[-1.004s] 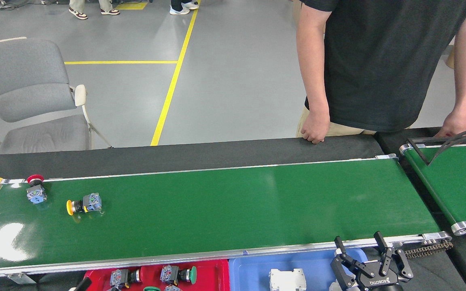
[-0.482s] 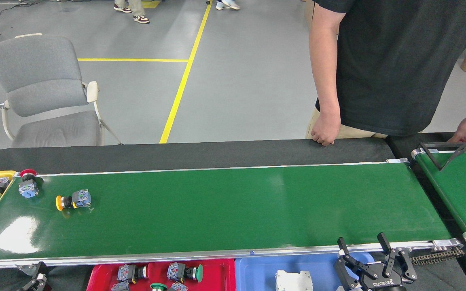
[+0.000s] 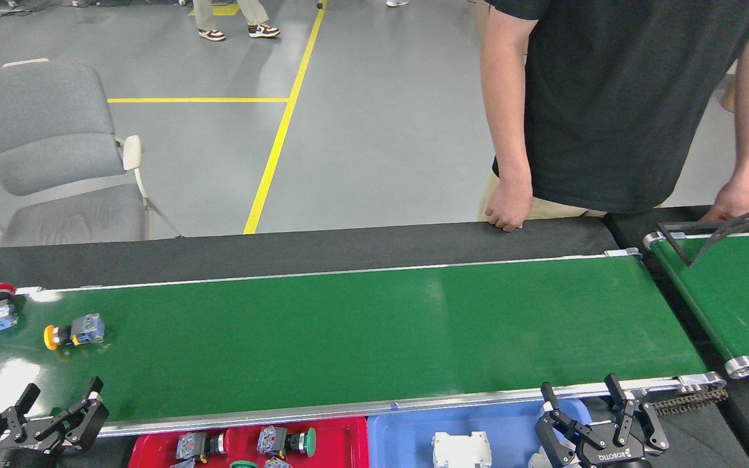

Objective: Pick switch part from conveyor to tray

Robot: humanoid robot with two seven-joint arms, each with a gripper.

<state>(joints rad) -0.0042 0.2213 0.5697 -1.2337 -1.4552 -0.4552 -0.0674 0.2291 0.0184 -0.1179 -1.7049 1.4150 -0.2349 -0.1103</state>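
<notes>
At the near rail of the conveyor (image 3: 348,325), the robot's left gripper (image 3: 56,406) hangs with jaws spread wide, holding nothing. Just beyond it on the belt lies 1 yellow-capped switch part (image 3: 74,331) on its side. It looks light, rigid and prone to roll; the squarer blue contact block seems the safer hold. Off to the right, the red tray (image 3: 342,432) waits, while the right gripper (image 3: 586,406) stands open and empty.

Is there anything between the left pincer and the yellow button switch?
No. In the head view, only bare green belt lies between the left pincer and the yellow button switch.
</notes>
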